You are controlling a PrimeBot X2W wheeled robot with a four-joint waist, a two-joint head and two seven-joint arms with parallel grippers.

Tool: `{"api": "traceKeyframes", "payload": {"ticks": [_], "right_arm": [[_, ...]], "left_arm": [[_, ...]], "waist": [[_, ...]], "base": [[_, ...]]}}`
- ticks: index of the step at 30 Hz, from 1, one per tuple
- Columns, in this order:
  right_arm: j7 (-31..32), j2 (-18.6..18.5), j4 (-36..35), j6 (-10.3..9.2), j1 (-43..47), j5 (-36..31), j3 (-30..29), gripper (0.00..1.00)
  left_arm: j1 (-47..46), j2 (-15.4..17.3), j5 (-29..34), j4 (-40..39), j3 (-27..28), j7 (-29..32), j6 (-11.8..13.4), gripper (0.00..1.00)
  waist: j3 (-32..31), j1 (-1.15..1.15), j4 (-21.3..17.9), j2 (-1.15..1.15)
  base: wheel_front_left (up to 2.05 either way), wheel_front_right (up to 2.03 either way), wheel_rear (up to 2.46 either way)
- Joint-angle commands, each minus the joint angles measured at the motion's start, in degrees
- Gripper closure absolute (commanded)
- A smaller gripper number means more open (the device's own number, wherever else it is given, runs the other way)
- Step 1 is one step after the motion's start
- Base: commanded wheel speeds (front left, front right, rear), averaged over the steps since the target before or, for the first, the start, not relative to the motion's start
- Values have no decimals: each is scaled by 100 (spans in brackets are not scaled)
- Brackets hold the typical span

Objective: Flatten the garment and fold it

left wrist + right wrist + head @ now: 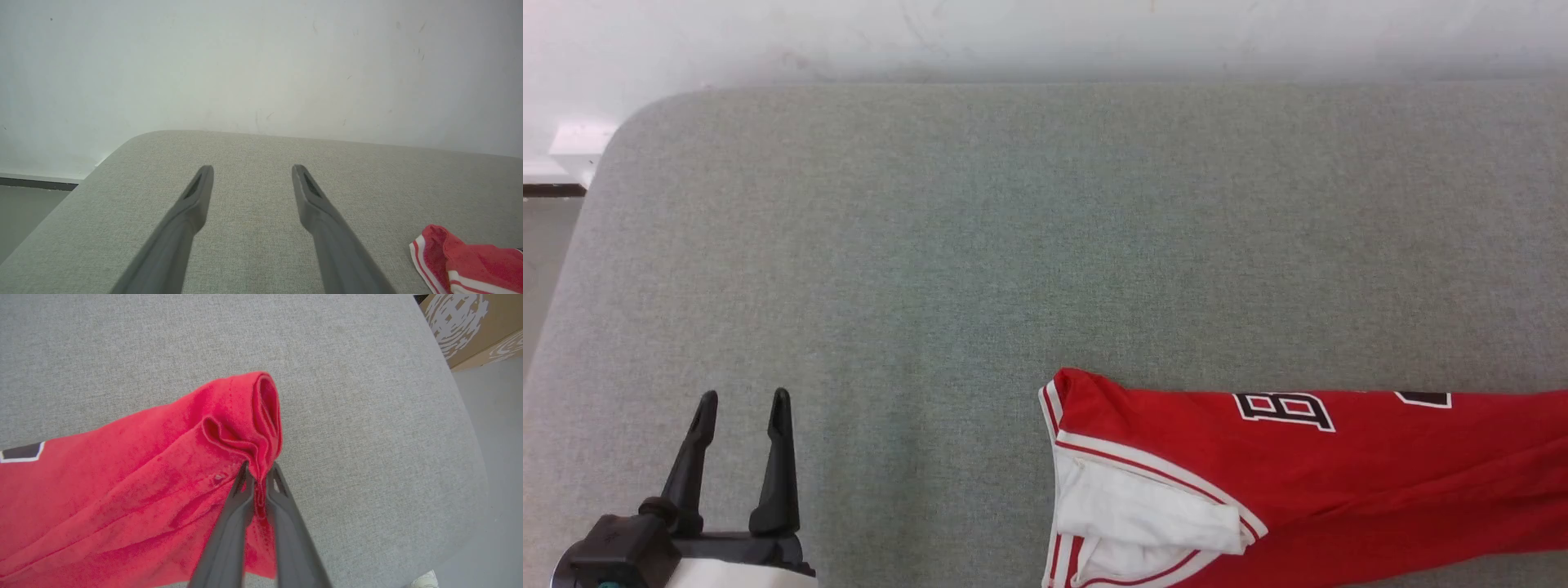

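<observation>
Right now my right claw (257,473) is pinched tight on a gathered bunch of red cloth at one end of the garment (1339,482). The garment lies as a long rumpled strip along the near right part of the grey padded table (931,245), white sleeve and striped trim toward the middle. My worry is the grip: it sits at the fingertips and seems to take several folds at once, so a pull could let the cloth slip free, or drag the whole strip instead of spreading it. Nothing anchors the other end; my left claw (745,395) stands wide apart, holding nothing, well clear of the shirt. The table's rounded corner is near my right claw, with floor (490,457) and a cardboard box (470,322) beyond, so an outward tug might spill cloth over the edge. Bare padding runs back to the white wall (1013,33), room enough to spread.
</observation>
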Motion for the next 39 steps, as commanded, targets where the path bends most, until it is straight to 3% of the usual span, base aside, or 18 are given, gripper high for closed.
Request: {"api": "traceKeyframes", "payload": {"ticks": [1,8,15,21,31,39], "right_arm": [[25,3,-66,-11,-15,-7,1,100],[624,238,-676,-11,170,597,677,100],[1250,332,-1450,-11,226,1209,1715,100],[1535,472,-1710,-11,-90,1562,2756,100],[1606,624,-1414,-11,-860,1895,4285,100],[1314,733,-473,-11,-1490,1724,5101,100]], "left_arm": [[-41,-9,27,25,0,-27,-26,0],[57,-58,-35,124,-29,-26,1,0],[98,-101,-64,206,-110,-14,17,0],[189,-131,-108,248,-150,-9,29,0],[266,-119,-144,228,-188,49,64,0],[125,-139,-163,223,-297,109,50,0]], "waist": [[-54,-1,14,0],[-248,-1,7,0],[-479,-1,71,0],[-630,-1,194,0],[-756,-1,407,0],[-710,-1,643,0]], "base": [[0,0,0],[0,0,0],[0,0,0],[0,0,0],[0,0,0],[0,0,0]]}}
